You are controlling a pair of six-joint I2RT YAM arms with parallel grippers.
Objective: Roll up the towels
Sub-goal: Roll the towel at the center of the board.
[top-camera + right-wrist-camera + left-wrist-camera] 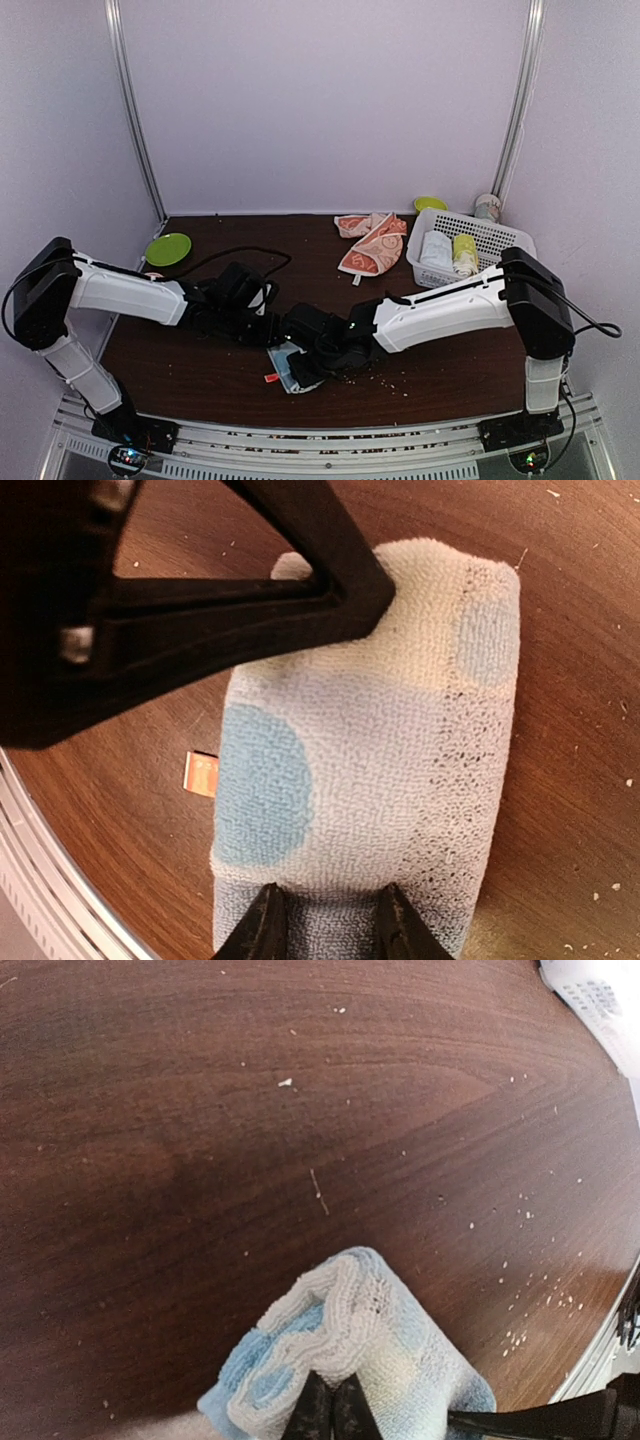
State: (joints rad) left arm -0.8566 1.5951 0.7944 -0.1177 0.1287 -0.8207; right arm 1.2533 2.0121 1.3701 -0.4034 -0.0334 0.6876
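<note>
Tag (201, 775), orange, illegible, beside blue dotted towel (370, 760) pinched by both jaws

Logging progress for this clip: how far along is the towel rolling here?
Done: the white and yellow towels are rolled in the basket. In hand: the light blue towel lies folded near the front, the left tool pinching one end and the right tool gripping the other. Left: finishing that roll, then the orange towel, lying loose beside the basket.
</note>
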